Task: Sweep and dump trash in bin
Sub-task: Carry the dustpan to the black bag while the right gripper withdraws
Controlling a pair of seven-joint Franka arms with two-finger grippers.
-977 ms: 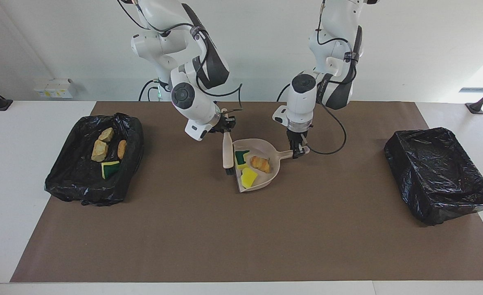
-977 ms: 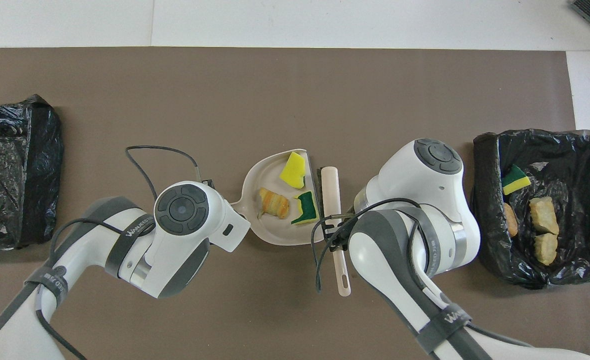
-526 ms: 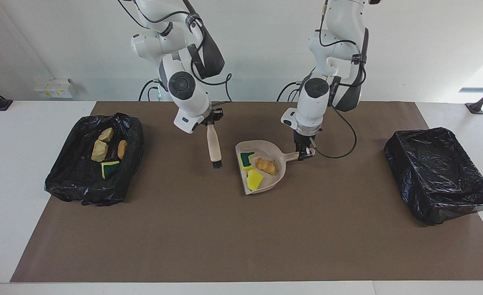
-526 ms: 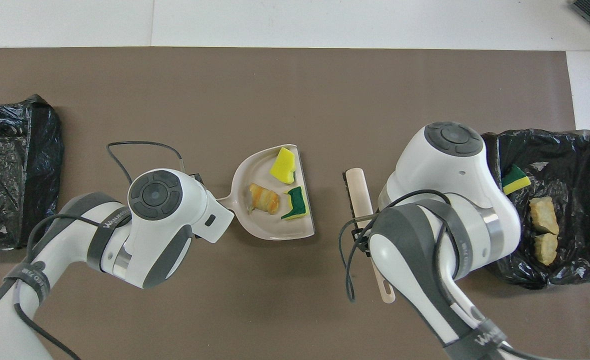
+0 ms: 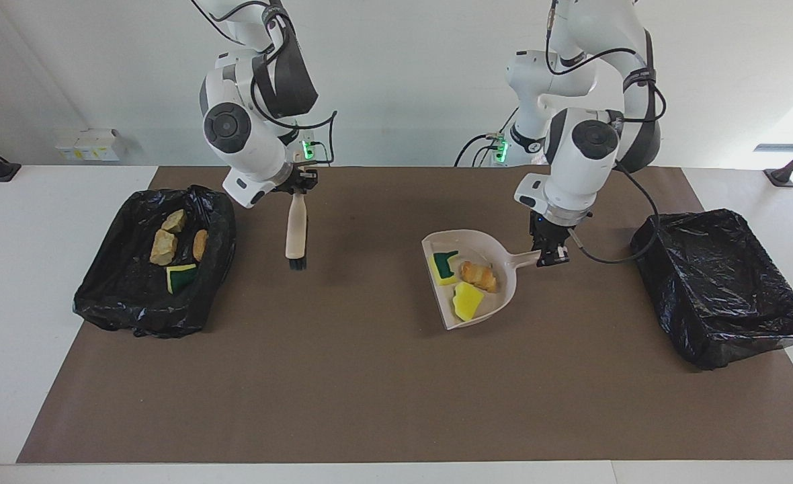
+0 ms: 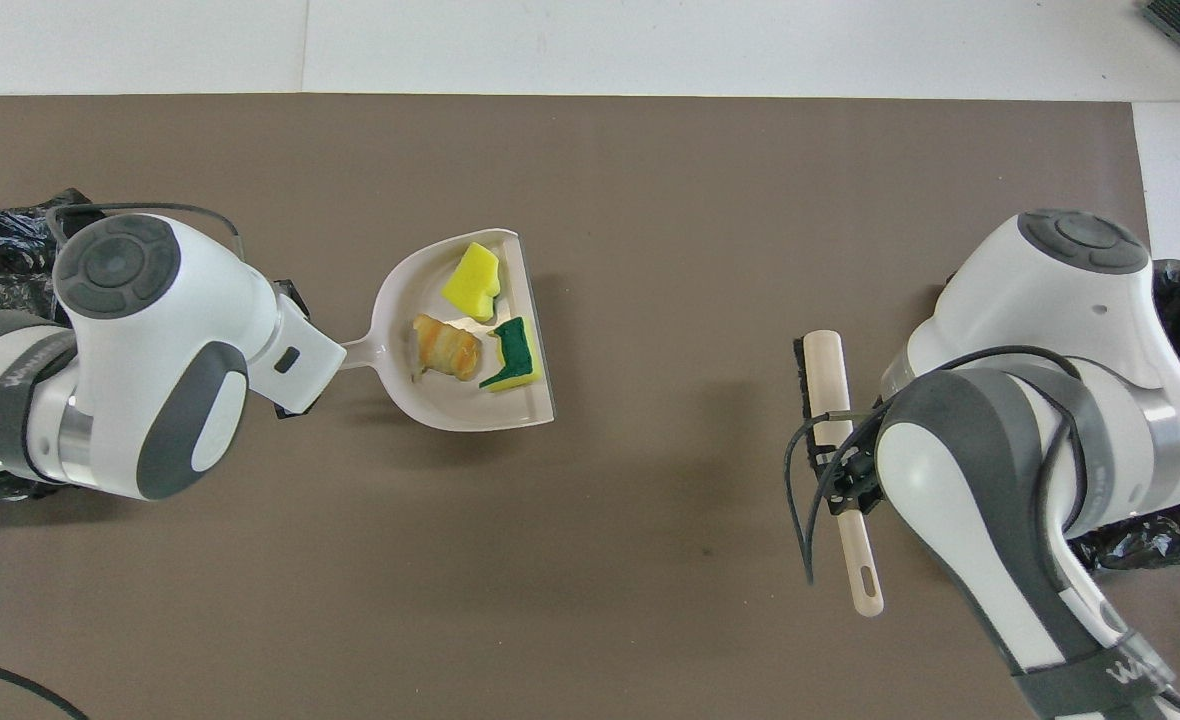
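My left gripper point(image 5: 550, 255) is shut on the handle of the beige dustpan point(image 5: 497, 250), which it holds level well above the brown mat. In the pan lie three pieces of trash: a green-backed sponge point(image 5: 445, 265), a tan bread-like chunk point(image 5: 479, 274) and a yellow sponge point(image 5: 468, 300). The overhead view shows the same dustpan point(image 6: 405, 300) with my left wrist covering the gripper. My right gripper point(image 5: 300, 187) is shut on the beige brush point(image 5: 296, 228), which hangs bristles down over the mat beside the black-lined bin point(image 5: 121, 296) at the right arm's end.
The bin at the right arm's end holds several scraps point(image 5: 164, 247). A second black-lined bin point(image 5: 739, 336) stands at the left arm's end, beside the dustpan, with no scraps showing in it. A brown mat point(image 5: 369, 390) covers the table.
The two arms have drawn apart. My left gripper carried the loaded dustpan toward the left arm's end, and my right gripper carried the brush toward the right arm's end.
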